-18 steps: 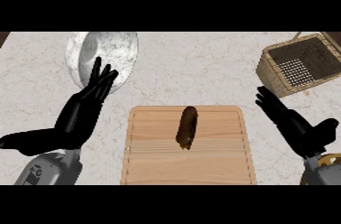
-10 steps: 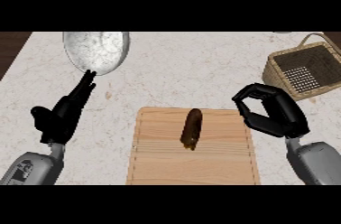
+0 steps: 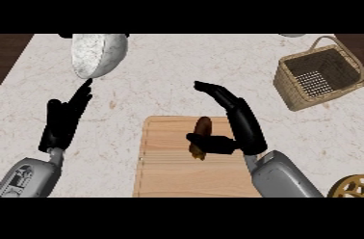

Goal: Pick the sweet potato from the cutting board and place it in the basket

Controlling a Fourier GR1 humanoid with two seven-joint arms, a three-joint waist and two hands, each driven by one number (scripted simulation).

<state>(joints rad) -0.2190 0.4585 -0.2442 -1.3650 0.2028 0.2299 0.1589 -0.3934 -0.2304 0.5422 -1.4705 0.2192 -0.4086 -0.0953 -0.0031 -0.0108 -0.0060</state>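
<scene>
A brown sweet potato [image 3: 203,126] lies lengthwise on the wooden cutting board [image 3: 165,170] at the lower middle. My right hand [image 3: 241,123] is over the board's right part, directly beside the potato. Its fingers stretch straight toward the far side, and its thumb lies across the potato's near half, hiding that part. The fingers are not curled round the potato. The wicker basket [image 3: 318,78] stands at the far right, apart from the hand, and has nothing in it. My left hand [image 3: 62,121] rests open at the left, fingers up.
A speckled grey bowl [image 3: 98,53] sits at the far left, just beyond my left hand's fingertips. Part of a round wicker object [image 3: 348,187] shows at the lower right corner. Pale marble counter lies between the board and the basket.
My right hand has moved left from beside the board onto the sweet potato, and its curled fingers have straightened. The left hand has stayed much as it was.
</scene>
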